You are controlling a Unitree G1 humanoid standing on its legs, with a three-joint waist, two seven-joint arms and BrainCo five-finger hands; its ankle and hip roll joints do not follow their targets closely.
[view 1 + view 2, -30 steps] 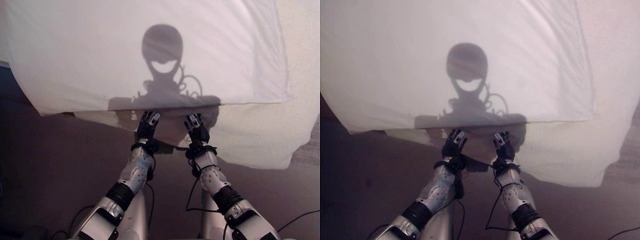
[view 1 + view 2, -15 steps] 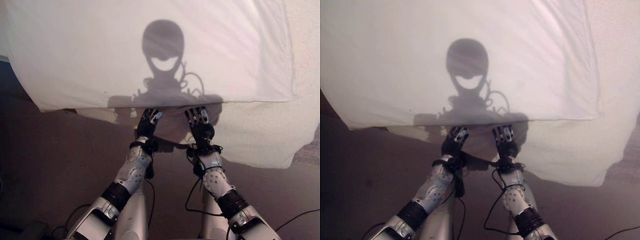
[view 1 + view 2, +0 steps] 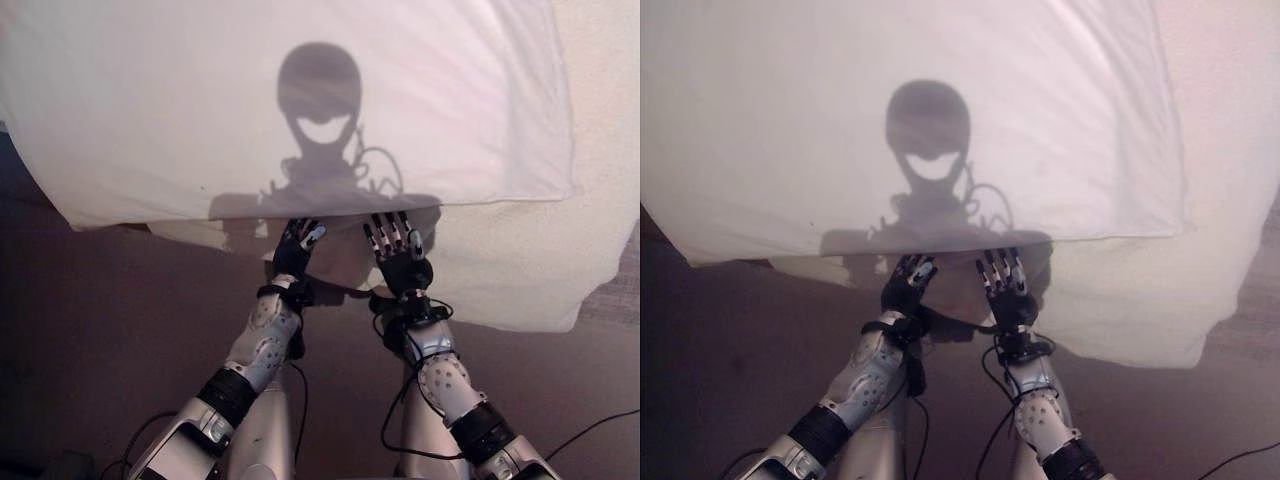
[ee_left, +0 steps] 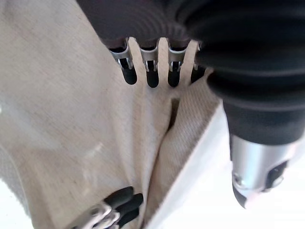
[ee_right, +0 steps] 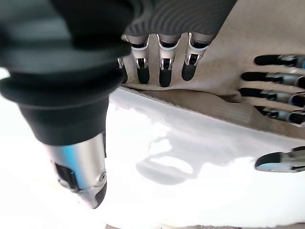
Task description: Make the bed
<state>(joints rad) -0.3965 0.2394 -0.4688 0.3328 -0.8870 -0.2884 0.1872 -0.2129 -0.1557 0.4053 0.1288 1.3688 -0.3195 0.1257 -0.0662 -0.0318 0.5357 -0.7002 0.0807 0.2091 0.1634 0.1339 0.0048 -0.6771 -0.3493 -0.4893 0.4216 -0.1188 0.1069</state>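
Note:
A big white cover (image 3: 300,100) lies over the bed, its near edge hanging just above both hands. Under that edge a beige cloth (image 3: 340,262) shows, folded into a crease (image 4: 162,143). My left hand (image 3: 295,248) rests open against the beige cloth, fingers (image 4: 151,76) straight on it. Beside it, my right hand (image 3: 398,252) is open, its straight fingers (image 5: 162,71) spread and pointing up at the white edge (image 5: 190,157). Neither hand holds cloth. The left hand's fingers (image 5: 279,88) also show in the right wrist view.
A textured white blanket (image 3: 600,150) covers the bed's right side and hangs lower at the front right (image 3: 520,290). Dark carpet floor (image 3: 100,330) spreads in front of the bed and to the left.
My right hand has turned, and the hand has lifted a little toward the white edge. The left hand has barely moved.

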